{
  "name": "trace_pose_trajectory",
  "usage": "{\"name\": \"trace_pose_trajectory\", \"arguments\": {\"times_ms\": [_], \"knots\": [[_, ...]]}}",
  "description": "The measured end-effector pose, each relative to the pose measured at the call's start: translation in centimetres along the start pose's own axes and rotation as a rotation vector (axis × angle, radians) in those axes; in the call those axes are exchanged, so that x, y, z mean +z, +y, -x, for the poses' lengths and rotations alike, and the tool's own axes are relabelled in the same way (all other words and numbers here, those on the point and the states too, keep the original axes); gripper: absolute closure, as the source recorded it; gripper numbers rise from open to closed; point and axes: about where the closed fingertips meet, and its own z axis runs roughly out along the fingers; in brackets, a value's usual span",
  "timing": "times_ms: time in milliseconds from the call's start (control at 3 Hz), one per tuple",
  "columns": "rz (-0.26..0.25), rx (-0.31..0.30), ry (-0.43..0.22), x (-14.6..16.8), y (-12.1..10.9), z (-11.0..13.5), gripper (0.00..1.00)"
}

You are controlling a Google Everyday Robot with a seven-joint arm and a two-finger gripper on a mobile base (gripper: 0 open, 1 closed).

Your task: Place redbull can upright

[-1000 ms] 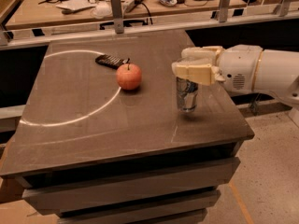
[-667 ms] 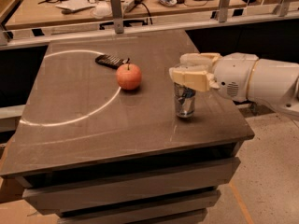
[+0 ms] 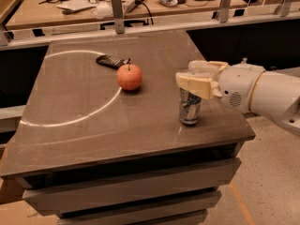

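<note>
The redbull can, slim, silver and blue, stands upright near the right edge of the dark table. Its base is at or just above the surface. My gripper, with cream-coloured fingers, reaches in from the right on the white arm. It is opening around the can's upper part and hides the can's top.
A red apple sits left of the can near the table's middle, with a dark remote-like object behind it. A pale arc is drawn on the tabletop. A cluttered bench with railing posts runs behind. The table's right edge is close to the can.
My gripper has moved down and slightly toward the camera with the can in it, bringing the can's base down to the tabletop. The apple has not moved.
</note>
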Motion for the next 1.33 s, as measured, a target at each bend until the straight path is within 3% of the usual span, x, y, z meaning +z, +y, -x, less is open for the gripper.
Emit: {"name": "trace_pose_trajectory", "arguments": {"times_ms": [333, 667, 1333], "knots": [[-0.043, 0.025, 0.006, -1.2, -0.4, -0.5, 0.22], [-0.051, 0.031, 0.016, -2.0, -0.7, -0.5, 0.00], [-0.047, 0.014, 0.054, -4.7, -2.0, 0.9, 0.00]]}}
